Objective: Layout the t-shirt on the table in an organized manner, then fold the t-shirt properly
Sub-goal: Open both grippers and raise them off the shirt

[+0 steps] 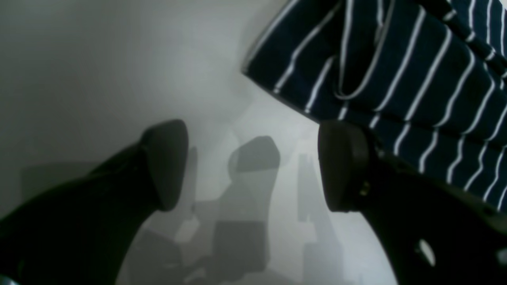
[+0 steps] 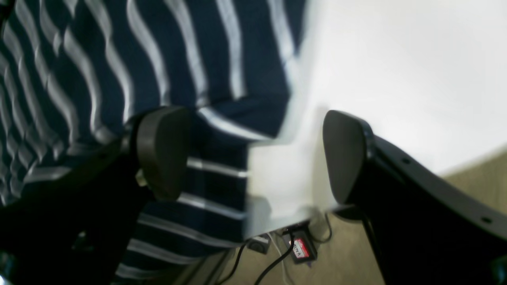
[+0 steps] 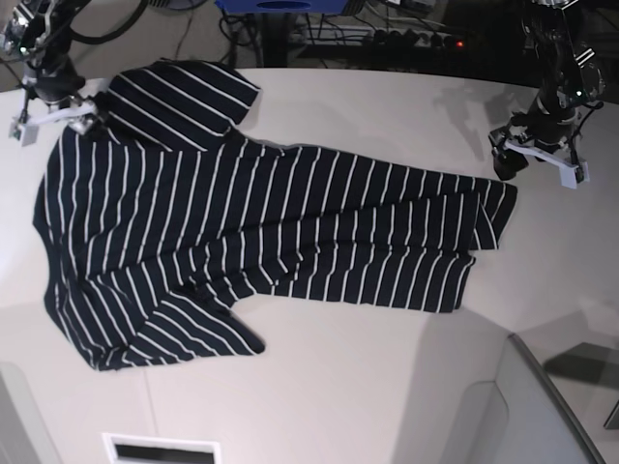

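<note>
Your t-shirt (image 3: 261,232) lies spread across the middle of the table (image 3: 387,387), its long axis running left to right in the base view: sleeves and shoulders at the left, hem at the right. The far-left sleeve is flipped over toward the body, and the hem corner at the far right is doubled back on itself, so the layout is not yet tidy.

Both pincers stand apart and hold nothing. The left gripper (image 1: 253,166) hangs over bare table just beside the folded hem corner; in its wrist view the cloth edge runs next to one fingertip without being caught between the two. The right gripper (image 2: 257,158) sits over the far-left sleeve near the table's edge. That wrist view is blurred, so you probably cannot trust it for whether the pad (image 2: 162,150) is touching the fabric.

Treat the shirt as light, limp and easily dragged: it will not hold a shape, it will sag between grips, and the smooth tabletop should let it slide rather than bunch. Pinch it at seams and doubled edges, where there is thickness to bite. For the next move you would do well to take the turned-back hem corner on the right and the flipped sleeve's cuff on the left, then draw each outward flat.
</note>
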